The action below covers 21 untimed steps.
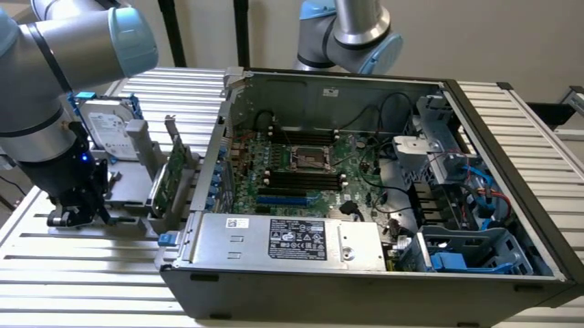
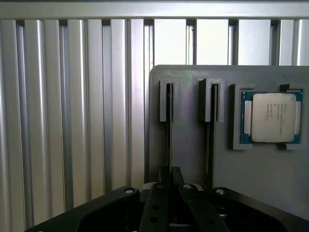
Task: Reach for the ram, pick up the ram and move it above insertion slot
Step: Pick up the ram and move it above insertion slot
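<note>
The ram (image 2: 169,125) stands on edge in a slot of the grey holder (image 2: 190,154), seen as a thin dark line in the wrist view. My gripper (image 2: 171,178) sits low over the near end of this stick, with its fingers drawn close together on either side of it. The stick is still seated in its slot. In the exterior view my gripper (image 1: 78,213) is down at the holder, at the exterior view's left, outside the computer case. The black memory slots (image 1: 306,180) lie in the middle of the motherboard inside the case.
A second thin stick (image 2: 211,130) fills the neighbouring slot, and a processor chip (image 2: 273,117) rests beside it. A hard drive with blue rails (image 1: 108,130) and a taller green card (image 1: 167,179) stand on the holder. The open case wall (image 1: 212,171) rises between holder and motherboard. Another arm (image 1: 351,34) stands behind the case.
</note>
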{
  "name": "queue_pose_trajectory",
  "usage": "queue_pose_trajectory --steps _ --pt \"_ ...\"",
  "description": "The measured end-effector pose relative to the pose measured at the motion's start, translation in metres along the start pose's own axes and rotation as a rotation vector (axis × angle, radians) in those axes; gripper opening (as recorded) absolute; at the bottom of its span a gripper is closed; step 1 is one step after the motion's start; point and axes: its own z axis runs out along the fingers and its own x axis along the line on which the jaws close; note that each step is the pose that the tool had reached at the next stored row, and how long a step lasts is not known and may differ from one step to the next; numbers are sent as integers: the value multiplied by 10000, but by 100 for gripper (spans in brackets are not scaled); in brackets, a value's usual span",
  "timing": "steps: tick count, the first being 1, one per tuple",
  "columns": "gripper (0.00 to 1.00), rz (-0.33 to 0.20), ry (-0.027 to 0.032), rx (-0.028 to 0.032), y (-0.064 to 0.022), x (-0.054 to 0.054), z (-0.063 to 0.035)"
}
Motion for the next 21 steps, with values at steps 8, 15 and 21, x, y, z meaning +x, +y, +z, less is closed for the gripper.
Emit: queue_pose_trajectory --steps 8,15,21 --pt "13 131 -2 1 0 0 0" --pt "13 134 -7 2 0 0 -1" --pt "13 144 -6 2 0 0 -14"
